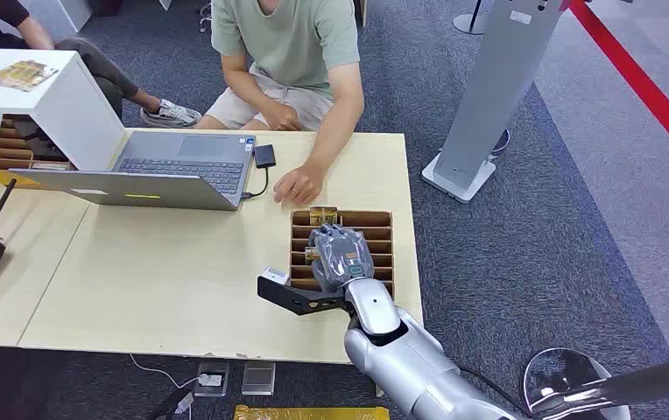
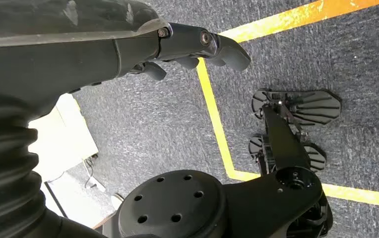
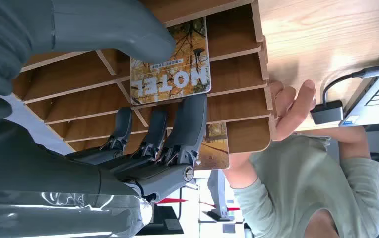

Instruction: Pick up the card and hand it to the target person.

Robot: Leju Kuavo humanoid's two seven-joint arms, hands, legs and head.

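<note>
While the right hand (image 3: 143,124) pinched the card (image 3: 171,62) between thumb and fingers over the slotted wooden rack (image 1: 382,229) near the table's (image 1: 182,289) right edge, a straight lift clear of the dividers looked wisest before reaching toward the person (image 1: 292,52). The left hand (image 2: 197,47) hung loosely curled, holding nothing.

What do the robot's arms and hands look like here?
The right arm is glossy silver with rounded shells and a black bracket at the wrist. The right hand is grey with a glossy back, with a thick grey thumb and darker fingers. The left hand is dark behind a ribbed cover.
</note>
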